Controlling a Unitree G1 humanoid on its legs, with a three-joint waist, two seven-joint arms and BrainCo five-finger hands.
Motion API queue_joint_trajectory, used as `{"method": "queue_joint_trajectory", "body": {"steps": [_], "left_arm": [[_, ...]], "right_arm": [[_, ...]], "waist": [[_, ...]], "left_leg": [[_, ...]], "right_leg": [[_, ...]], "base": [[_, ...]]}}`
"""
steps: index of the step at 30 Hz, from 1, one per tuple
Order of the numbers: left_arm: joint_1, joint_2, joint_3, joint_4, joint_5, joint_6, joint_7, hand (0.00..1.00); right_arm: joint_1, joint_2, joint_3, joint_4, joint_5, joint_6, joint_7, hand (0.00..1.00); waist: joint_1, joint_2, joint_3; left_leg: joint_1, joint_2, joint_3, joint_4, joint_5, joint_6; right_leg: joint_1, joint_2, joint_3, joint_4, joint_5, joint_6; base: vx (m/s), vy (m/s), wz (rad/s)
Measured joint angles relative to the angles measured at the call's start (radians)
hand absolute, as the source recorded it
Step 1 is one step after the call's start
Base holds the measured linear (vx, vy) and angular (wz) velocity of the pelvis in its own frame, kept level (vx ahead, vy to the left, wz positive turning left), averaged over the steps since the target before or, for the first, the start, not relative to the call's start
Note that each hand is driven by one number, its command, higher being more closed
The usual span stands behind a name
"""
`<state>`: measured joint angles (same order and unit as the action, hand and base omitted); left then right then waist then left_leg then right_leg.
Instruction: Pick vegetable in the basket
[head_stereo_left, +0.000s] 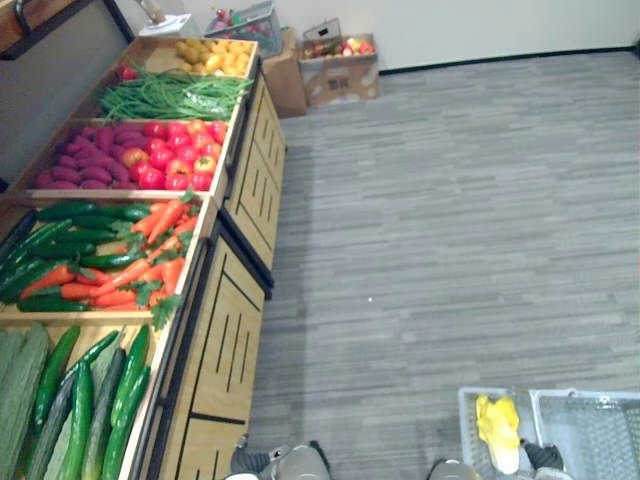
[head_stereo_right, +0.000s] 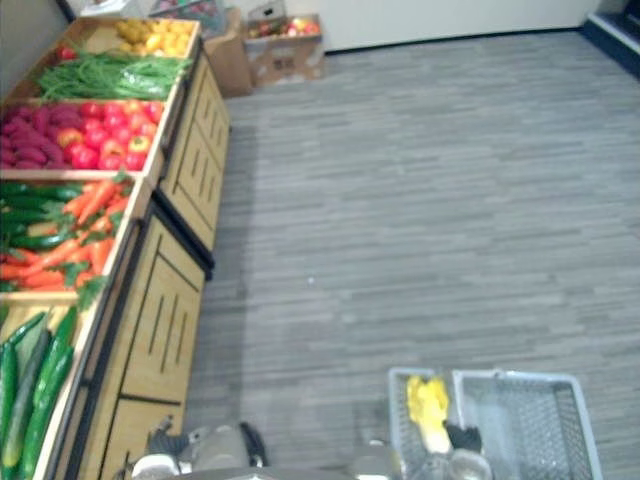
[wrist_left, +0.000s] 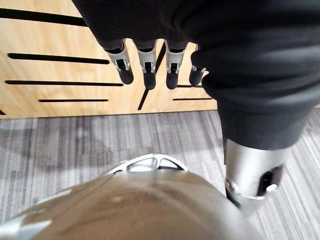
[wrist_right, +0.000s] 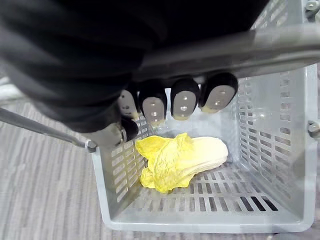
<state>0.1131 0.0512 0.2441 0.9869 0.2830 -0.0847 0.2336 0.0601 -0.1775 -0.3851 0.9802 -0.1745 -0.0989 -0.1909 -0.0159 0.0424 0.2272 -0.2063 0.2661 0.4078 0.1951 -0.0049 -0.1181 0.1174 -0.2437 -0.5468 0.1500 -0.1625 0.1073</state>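
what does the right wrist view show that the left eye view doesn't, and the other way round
Right wrist view: the right hand curled round a grey handle.
Left eye view: a wooden stand with cucumbers, carrots, tomatoes and beans, and a box by the wall.
Both: the basket with a yellow cabbage lying in it.

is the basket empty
No, a yellow cabbage lies on the bottom of the basket, whose handle the right hand grips.
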Motion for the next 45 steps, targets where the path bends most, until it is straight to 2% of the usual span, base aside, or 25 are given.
{"method": "queue_joint_trajectory", "body": {"steps": [1, 2, 4, 6, 8, 10, 11, 13, 14, 15, 17, 19, 21, 24, 26, 27, 28, 29, 32, 36, 39, 40, 43, 44, 45], "left_arm": [[0.002, -0.012, 0.010, 0.000, 0.004, 0.000, 0.001, 0.00], [0.009, -0.032, 0.036, -0.001, 0.006, 0.001, 0.002, 0.00], [0.010, -0.030, 0.040, -0.002, 0.007, 0.001, 0.003, 0.00], [0.011, -0.020, 0.055, -0.008, 0.009, -0.002, 0.005, 0.00], [0.022, 0.000, 0.067, -0.010, 0.019, 0.001, 0.003, 0.00], [0.036, 0.006, 0.064, -0.008, 0.034, 0.002, 0.003, 0.00], [0.049, 0.021, 0.045, -0.007, 0.039, 0.003, 0.002, 0.00], [0.066, 0.034, 0.015, -0.007, 0.040, 0.012, 0.000, 0.00], [0.070, 0.048, -0.011, -0.011, 0.040, 0.015, 0.000, 0.00], [0.068, 0.054, -0.018, -0.012, 0.040, 0.016, 0.000, 0.00], [0.053, 0.073, -0.041, -0.016, 0.038, 0.019, 0.000, 0.00], [0.051, 0.070, -0.040, -0.031, 0.035, 0.021, 0.001, 0.00], [0.047, 0.063, -0.040, -0.043, 0.033, 0.020, 0.001, 0.00], [0.016, 0.059, -0.041, -0.043, 0.032, 0.020, 0.001, 0.00], [0.003, 0.064, -0.040, -0.043, 0.032, 0.018, 0.003, 0.00], [-0.003, 0.059, -0.039, -0.025, 0.033, 0.017, 0.004, 0.00], [0.000, 0.040, -0.043, -0.018, 0.032, 0.018, 0.002, 0.00], [0.002, 0.011, -0.041, -0.010, 0.033, 0.006, 0.001, 0.00], [0.007, 0.001, -0.031, -0.009, 0.032, 0.001, 0.003, 0.00], [0.000, 0.011, -0.004, -0.010, 0.014, 0.000, 0.009, 0.00], [0.008, 0.022, -0.006, 0.001, -0.004, 0.006, 0.023, 0.00], [0.019, 0.024, -0.008, 0.001, -0.004, 0.007, 0.024, 0.00], [0.017, 0.021, -0.003, -0.005, -0.005, 0.004, 0.025, 0.00], [0.017, 0.021, -0.004, -0.007, -0.004, 0.003, 0.025, 0.00], [0.016, 0.019, -0.004, -0.006, -0.003, 0.007, 0.025, 0.00]], "right_arm": [[0.001, 0.001, 0.001, -0.019, 0.000, -0.001, -0.001, 1.00], [0.003, 0.005, 0.002, -0.036, 0.000, -0.002, -0.003, 1.00], [0.010, 0.022, 0.013, -0.052, 0.000, -0.003, -0.003, 1.00], [-0.011, 0.022, 0.052, -0.052, -0.001, -0.003, -0.001, 1.00], [-0.042, 0.035, 0.091, -0.026, -0.008, -0.002, 0.007, 1.00], [-0.064, 0.054, 0.090, 0.006, -0.014, -0.005, 0.024, 1.00], [-0.072, 0.070, 0.089, 0.013, -0.013, -0.007, 0.029, 1.00], [-0.069, 0.076, 0.097, -0.013, -0.022, -0.044, 0.029, 1.00], [-0.059, 0.076, 0.118, -0.026, -0.021, -0.057, 0.029, 1.00], [-0.059, 0.082, 0.120, -0.026, -0.020, -0.061, 0.028, 1.00], [-0.062, 0.090, 0.120, -0.032, -0.012, -0.065, 0.029, 1.00], [-0.059, 0.090, 0.118, -0.033, -0.011, -0.066, 0.027, 1.00], [-0.064, 0.090, 0.118, -0.031, -0.011, -0.064, 0.027, 1.00], [-0.075, 0.090, 0.099, -0.029, -0.002, -0.056, 0.028, 1.00], [-0.076, 0.090, 0.063, -0.029, 0.002, -0.046, 0.029, 1.00], [-0.077, 0.079, 0.040, -0.024, 0.002, -0.040, 0.029, 1.00], [-0.081, 0.064, 0.035, -0.021, 0.002, -0.035, 0.028, 1.00], [-0.086, 0.046, 0.015, -0.026, 0.001, -0.037, 0.030, 1.00], [-0.091, 0.031, -0.012, -0.021, 0.017, -0.032, 0.030, 1.00], [-0.082, -0.010, -0.025, 0.031, 0.016, -0.028, 0.028, 1.00], [-0.062, -0.011, -0.053, 0.071, 0.018, -0.007, 0.025, 1.00], [-0.053, -0.009, -0.068, 0.088, 0.018, -0.002, 0.023, 1.00], [-0.044, -0.012, -0.090, 0.091, 0.017, 0.001, 0.018, 1.00], [-0.042, -0.012, -0.095, 0.091, 0.017, 0.001, 0.018, 1.00], [-0.038, -0.012, -0.112, 0.088, 0.017, 0.001, 0.018, 1.00]], "waist": [[0.008, 0.016, 0.002], [0.022, 0.035, -0.005], [0.026, 0.022, -0.019], [0.040, -0.004, -0.020], [0.056, -0.045, -0.023], [0.048, -0.072, -0.024], [0.051, -0.082, -0.021], [0.046, -0.098, -0.018], [0.043, -0.108, -0.017], [0.042, -0.104, -0.013], [0.042, -0.117, -0.013], [0.040, -0.112, -0.010], [0.044, -0.112, -0.011], [0.042, -0.103, -0.006], [0.041, -0.112, -0.009], [0.033, -0.091, -0.001], [0.036, -0.061, -0.007], [0.034, -0.029, -0.008], [0.021, -0.023, -0.011], [0.016, -0.028, -0.014], [0.024, -0.051, -0.003], [0.025, -0.052, -0.002], [0.034, -0.052, -0.002], [0.033, -0.051, -0.002], [0.033, -0.047, -0.003]], "left_leg": [[-0.003, -0.001, -0.005, -0.063, 0.004, 0.021], [-0.035, 0.018, -0.012, -0.026, 0.013, 0.078], [-0.065, 0.019, 0.033, 0.043, 0.013, 0.080], [-0.094, 0.021, 0.125, 0.103, 0.017, 0.093], [-0.110, -0.036, 0.137, 0.135, -0.049, 0.112], [-0.110, -0.070, 0.129, 0.157, -0.095, 0.130], [-0.085, -0.080, 0.126, 0.159, -0.109, 0.119], [-0.005, -0.111, 0.122, 0.124, -0.136, 0.120], [0.051, -0.131, 0.102, 0.101, -0.156, 0.133], [0.069, -0.132, 0.091, 0.100, -0.168, 0.138], [0.149, -0.146, 0.042, 0.071, -0.192, 0.136], [0.204, -0.151, 0.013, 0.044, -0.206, 0.125], [0.243, -0.152, -0.004, 0.036, -0.214, 0.114], [0.261, -0.135, -0.049, 0.034, -0.233, 0.076], [0.283, -0.129, -0.099, 0.029, -0.253, 0.017], [0.310, -0.113, -0.139, 0.005, -0.257, -0.020], [0.319, -0.091, -0.152, -0.015, -0.246, -0.032], [0.340, -0.070, -0.175, -0.058, -0.201, -0.050], [0.363, -0.040, -0.241, -0.084, -0.125, -0.086], [0.188, -0.029, -0.324, 0.120, -0.020, -0.086], [0.117, -0.004, -0.241, 0.224, 0.121, -0.085], [0.082, 0.032, -0.161, 0.276, 0.128, -0.064], [0.009, 0.034, 0.001, 0.294, 0.040, -0.041], [0.001, 0.027, 0.039, 0.265, 0.041, -0.035], [-0.003, 0.007, 0.122, 0.180, 0.087, 0.013]], "right_leg": [[0.018, 0.007, -0.001, -0.009, -0.002, 0.015], [0.042, 0.018, 0.002, -0.011, -0.012, 0.047], [0.063, 0.006, 0.003, -0.045, -0.007, 0.055], [0.049, -0.033, 0.031, -0.084, -0.007, 0.058], [0.038, -0.089, 0.068, -0.093, -0.021, 0.078], [-0.008, -0.122, 0.105, 0.103, -0.002, 0.080], [-0.074, -0.161, 0.145, 0.268, 0.058, 0.099], [-0.146, -0.201, 0.258, 0.479, 0.203, 0.072], [-0.195, -0.194, 0.371, 0.600, 0.336, 0.092], [-0.218, -0.179, 0.418, 0.662, 0.328, 0.106], [-0.297, -0.157, 0.393, 0.808, 0.158, 0.081], [-0.311, -0.164, 0.262, 0.731, 0.065, 0.032], [-0.326, -0.152, 0.167, 0.548, 0.055, 0.016], [-0.357, -0.067, 0.197, 0.124, 0.106, 0.049], [-0.349, -0.049, 0.265, -0.092, 0.240, 0.040], [-0.319, -0.023, 0.279, -0.083, 0.345, 0.021], [-0.318, 0.000, 0.269, -0.050, 0.320, 0.010], [-0.351, 0.001, 0.258, 0.069, 0.233, -0.002], [-0.372, -0.028, 0.195, 0.271, 0.070, -0.026], [-0.287, -0.067, 0.046, 0.252, 0.012, -0.034], [-0.145, -0.070, -0.062, 0.139, 0.016, -0.031], [-0.078, -0.067, -0.131, 0.085, 0.020, -0.026], [-0.024, -0.067, -0.227, 0.041, 0.031, -0.007], [-0.019, -0.067, -0.244, 0.040, 0.034, -0.002], [-0.008, -0.066, -0.276, 0.040, 0.038, 0.006]], "base": [[0.33, 0.329, -0.29], [0.34, 0.334, -0.18], [0.25, 0.225, 0.16], [0.23, 0.226, 0.17], [0.32, 0.252, -0.02], [0.40, 0.198, 0.23], [0.38, 0.203, 0.27], [0.34, 0.198, 0.21], [0.26, 0.123, 0.36], [0.40, 0.105, 0.67], [0.38, 0.021, 0.72], [0.33, -0.048, 0.56], [0.37, -0.137, 0.40], [0.39, -0.212, 0.47], [0.50, -0.432, 0.69], [0.48, -0.474, 0.65], [0.43, -0.428, 0.56], [0.32, -0.292, 0.42], [0.28, -0.305, 0.63], [0.18, -0.247, 1.09], [0.13, -0.154, 1.17], [0.14, -0.111, 1.23], [0.08, -0.001, 0.84], [0.09, 0.137, 0.81], [0.08, 0.166, 0.76]]}}
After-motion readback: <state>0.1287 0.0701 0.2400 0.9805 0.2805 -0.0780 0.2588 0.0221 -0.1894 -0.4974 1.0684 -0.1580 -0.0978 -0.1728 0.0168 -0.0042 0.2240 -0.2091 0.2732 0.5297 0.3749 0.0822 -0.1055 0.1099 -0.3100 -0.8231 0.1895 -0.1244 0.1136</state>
